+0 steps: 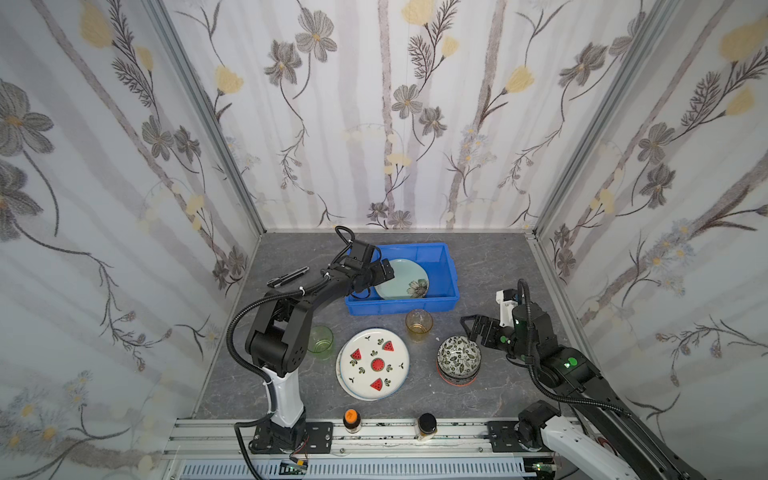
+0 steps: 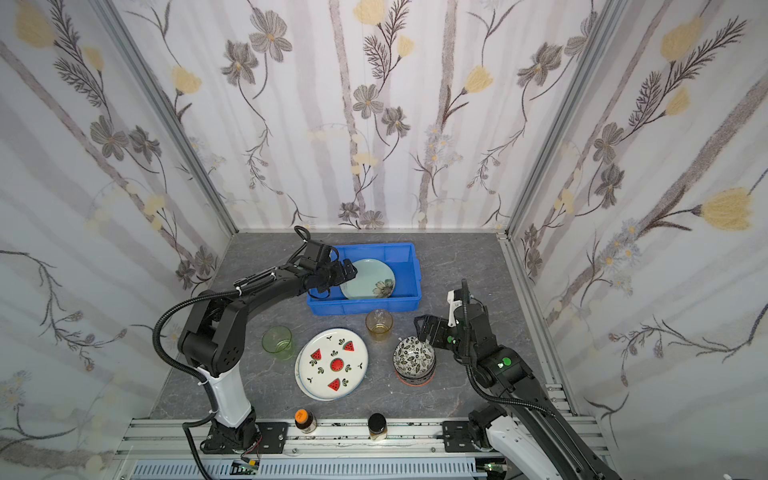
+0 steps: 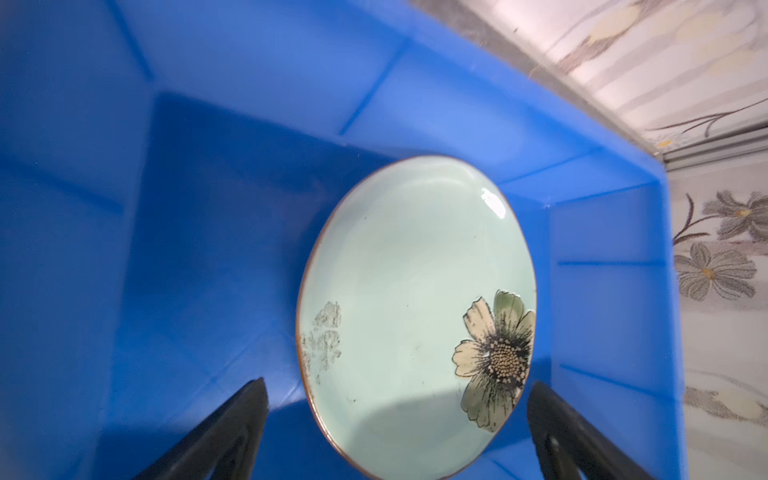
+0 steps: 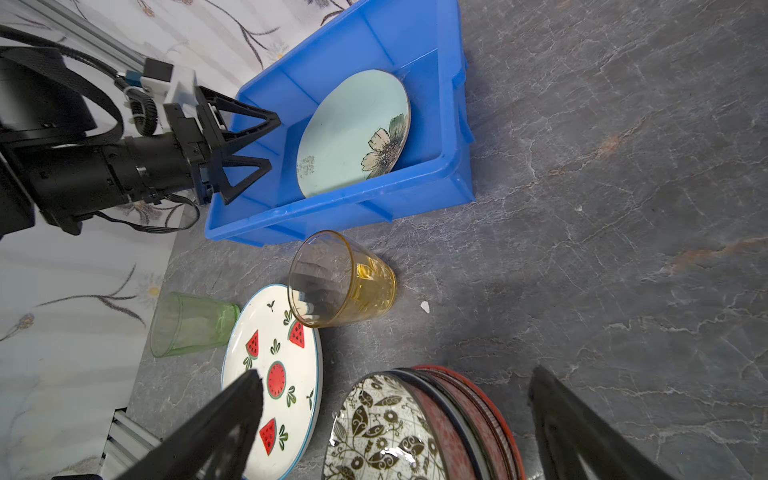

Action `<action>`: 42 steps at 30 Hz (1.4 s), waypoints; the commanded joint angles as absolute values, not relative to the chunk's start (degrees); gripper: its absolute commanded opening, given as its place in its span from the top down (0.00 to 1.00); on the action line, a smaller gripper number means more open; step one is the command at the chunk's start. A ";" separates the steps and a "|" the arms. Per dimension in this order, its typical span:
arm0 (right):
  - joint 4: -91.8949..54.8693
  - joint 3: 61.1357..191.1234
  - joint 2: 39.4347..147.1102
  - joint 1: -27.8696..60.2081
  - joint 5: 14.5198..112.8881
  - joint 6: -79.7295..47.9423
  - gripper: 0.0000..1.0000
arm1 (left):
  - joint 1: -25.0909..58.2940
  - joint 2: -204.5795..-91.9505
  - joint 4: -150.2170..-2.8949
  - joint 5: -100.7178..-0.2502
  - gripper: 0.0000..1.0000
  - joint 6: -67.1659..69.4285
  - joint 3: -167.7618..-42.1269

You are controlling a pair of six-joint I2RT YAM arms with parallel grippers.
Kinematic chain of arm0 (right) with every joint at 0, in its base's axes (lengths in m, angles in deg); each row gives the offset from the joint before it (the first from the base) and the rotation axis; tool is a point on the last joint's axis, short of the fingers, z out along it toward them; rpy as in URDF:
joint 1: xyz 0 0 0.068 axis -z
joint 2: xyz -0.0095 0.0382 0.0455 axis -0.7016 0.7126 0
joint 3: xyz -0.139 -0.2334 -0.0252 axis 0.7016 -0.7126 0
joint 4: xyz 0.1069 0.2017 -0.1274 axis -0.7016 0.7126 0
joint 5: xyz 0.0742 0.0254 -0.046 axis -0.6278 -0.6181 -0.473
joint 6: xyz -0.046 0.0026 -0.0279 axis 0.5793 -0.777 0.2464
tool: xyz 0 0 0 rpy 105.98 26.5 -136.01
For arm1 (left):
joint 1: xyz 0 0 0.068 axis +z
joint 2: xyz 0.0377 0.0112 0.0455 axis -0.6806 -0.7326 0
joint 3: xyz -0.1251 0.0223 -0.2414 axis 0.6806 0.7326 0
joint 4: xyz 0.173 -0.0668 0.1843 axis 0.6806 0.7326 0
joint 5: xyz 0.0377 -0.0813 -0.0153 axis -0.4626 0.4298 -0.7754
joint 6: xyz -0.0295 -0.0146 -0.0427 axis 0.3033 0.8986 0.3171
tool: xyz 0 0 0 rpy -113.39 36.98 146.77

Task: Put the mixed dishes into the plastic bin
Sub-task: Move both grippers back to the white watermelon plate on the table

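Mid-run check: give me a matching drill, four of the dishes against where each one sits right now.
Dishes:
1. flowered green plate
2. watermelon plate
3. amber tumbler
4. leaf bowl

Places:
A. top of the bowl stack
B. inside the blue bin
C. on the table, just outside the bin's near wall
D. on the table, next to the green tumbler

Pairs: 1-B, 2-D, 3-C, 4-A

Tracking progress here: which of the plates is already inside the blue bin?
The pale green plate with the flower rests inside the blue bin. The watermelon plate lies on the table, outside it.
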State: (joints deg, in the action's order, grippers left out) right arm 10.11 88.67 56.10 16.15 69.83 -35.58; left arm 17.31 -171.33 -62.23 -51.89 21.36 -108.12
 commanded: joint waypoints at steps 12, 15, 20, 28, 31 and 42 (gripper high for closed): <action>12.04 105.82 72.82 3.86 74.52 -30.67 0.04 | 16.66 -148.43 -52.38 -56.09 0.00 20.91 -99.34; 10.42 107.90 78.17 0.01 74.13 -31.34 0.04 | 16.67 -141.90 -50.11 -55.37 0.00 21.36 -95.08; 9.29 110.84 86.19 -5.99 73.49 -32.34 0.04 | 17.44 -128.58 -45.86 -51.72 0.00 22.02 -86.81; 4.35 109.60 92.17 -10.08 70.40 -35.51 0.05 | 17.33 -115.26 -37.82 -45.71 0.00 25.43 -78.00; 4.49 109.35 93.93 -10.74 69.92 -37.02 0.05 | 16.31 -112.48 -36.47 -45.55 0.00 26.41 -75.27; -0.82 104.18 96.07 -12.34 66.88 -41.82 0.05 | 12.71 -108.77 -34.77 -48.12 0.00 31.16 -67.22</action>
